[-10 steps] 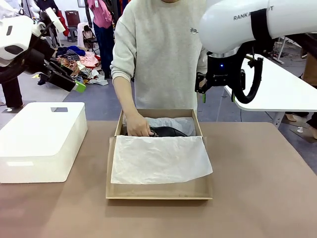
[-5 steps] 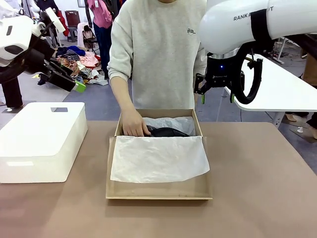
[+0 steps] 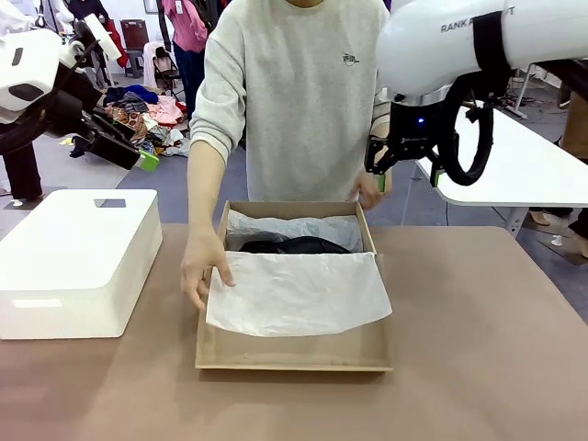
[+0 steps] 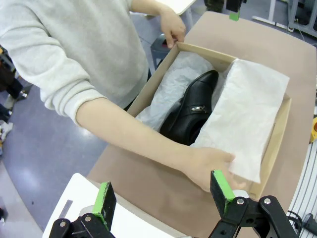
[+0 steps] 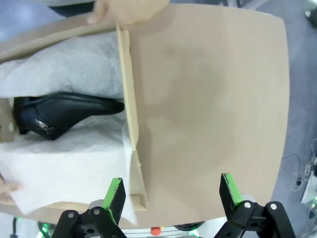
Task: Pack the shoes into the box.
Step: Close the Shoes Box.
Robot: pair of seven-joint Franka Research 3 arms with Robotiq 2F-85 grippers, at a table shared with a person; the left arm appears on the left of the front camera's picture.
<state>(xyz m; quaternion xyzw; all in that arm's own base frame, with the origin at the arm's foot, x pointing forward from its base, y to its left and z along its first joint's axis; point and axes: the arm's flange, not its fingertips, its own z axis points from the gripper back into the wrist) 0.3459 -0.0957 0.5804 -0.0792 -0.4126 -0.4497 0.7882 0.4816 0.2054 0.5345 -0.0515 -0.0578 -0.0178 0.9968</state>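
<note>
While the left pincer [image 4: 162, 188] and the right pincer [image 5: 172, 184] both hung spread and empty above the table [image 5: 208, 99], one glossy black shoe [image 4: 195, 106] lay in the far half of the single cardboard box [image 3: 294, 354]. One tissue sheet [image 3: 299, 294] covered the near half, and a second shoe could not be made out. The leather looked stiff, slick and easily scuffed, so the heel or opening would probably grip best.

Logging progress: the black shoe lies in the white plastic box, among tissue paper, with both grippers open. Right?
Not quite: the black shoe lies in the brown cardboard box, not the white plastic box, as the left wrist view shows. The tissue paper and the open left gripper and right gripper are as you said.
</note>
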